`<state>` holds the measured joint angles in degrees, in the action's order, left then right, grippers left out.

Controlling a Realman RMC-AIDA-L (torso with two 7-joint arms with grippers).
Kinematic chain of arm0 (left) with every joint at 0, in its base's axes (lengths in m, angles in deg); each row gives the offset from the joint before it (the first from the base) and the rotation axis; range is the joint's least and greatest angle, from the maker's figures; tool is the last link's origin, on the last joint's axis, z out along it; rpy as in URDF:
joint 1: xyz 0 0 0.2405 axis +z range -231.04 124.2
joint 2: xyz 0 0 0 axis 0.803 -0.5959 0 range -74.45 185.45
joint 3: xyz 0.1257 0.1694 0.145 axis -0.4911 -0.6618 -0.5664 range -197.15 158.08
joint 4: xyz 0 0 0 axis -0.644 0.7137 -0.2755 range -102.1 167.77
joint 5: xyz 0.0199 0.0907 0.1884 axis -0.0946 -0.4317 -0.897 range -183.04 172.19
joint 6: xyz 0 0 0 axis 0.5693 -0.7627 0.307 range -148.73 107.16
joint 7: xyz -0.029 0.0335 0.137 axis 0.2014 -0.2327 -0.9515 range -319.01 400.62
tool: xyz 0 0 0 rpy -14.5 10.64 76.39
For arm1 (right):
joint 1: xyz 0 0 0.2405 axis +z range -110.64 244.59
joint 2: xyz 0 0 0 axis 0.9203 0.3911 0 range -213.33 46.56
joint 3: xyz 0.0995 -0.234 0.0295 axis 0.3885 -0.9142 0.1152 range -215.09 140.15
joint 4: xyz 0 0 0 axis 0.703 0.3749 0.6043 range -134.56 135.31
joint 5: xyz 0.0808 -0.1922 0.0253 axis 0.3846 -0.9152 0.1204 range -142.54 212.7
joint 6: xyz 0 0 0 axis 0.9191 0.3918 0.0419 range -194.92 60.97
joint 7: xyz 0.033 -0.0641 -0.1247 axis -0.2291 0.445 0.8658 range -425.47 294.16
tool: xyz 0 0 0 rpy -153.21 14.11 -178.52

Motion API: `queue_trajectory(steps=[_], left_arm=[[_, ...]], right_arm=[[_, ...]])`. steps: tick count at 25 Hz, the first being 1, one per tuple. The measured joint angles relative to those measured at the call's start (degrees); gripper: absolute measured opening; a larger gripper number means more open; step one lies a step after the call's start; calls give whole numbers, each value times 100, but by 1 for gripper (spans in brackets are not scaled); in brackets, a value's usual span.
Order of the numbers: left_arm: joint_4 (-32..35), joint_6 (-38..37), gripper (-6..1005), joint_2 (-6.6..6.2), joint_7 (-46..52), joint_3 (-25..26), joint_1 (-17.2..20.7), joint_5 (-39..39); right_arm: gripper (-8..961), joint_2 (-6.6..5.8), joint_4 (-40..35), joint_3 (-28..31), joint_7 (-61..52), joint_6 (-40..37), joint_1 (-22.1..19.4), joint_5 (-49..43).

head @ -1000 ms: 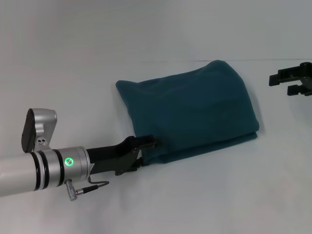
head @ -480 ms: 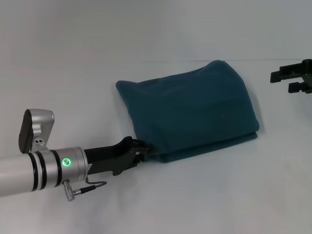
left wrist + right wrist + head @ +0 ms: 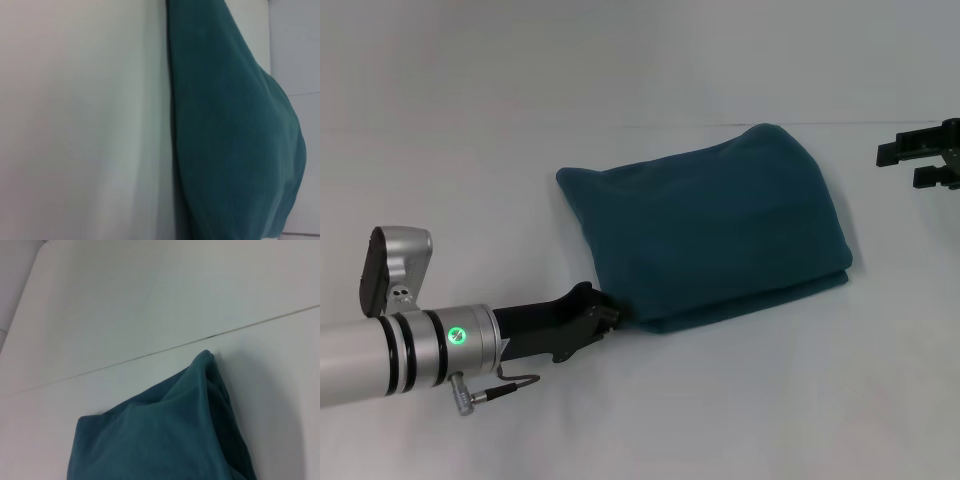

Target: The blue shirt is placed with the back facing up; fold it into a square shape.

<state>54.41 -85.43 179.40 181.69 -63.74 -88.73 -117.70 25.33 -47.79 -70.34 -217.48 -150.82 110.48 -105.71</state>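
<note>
The blue shirt (image 3: 705, 232) is seen folded into a thick, almost square bundle. It is laid on the white tabletop (image 3: 770, 400), about in the middle and a bit toward the far edge. Only plain blue cloth is shown on top, and folded layers are stacked along the near edge of the bundle.

The left gripper (image 3: 603, 317) is held low at the near left corner of the bundle, touching it or just beside it. Its jaws are nearly closed.

The right gripper (image 3: 908, 165) is held up by the right edge of the tabletop, well apart from the shirt. Its jaws are parted and nothing is held in them.
</note>
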Motion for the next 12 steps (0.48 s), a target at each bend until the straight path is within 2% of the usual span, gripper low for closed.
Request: queue_trajectory(steps=[3,6,12], left_arm=[[49,-87,50,-7,-2,0,102,-20],[113,-163,50,-27,-6,3,207,-23],[588,-512,51,-94,57,58,686,-27]], right_arm=[[799,0,1,9,-3,-1,0,0],[800,0,6,11,-13,-6,0,0],[803,0,21,18,-29,-9,0,40]])
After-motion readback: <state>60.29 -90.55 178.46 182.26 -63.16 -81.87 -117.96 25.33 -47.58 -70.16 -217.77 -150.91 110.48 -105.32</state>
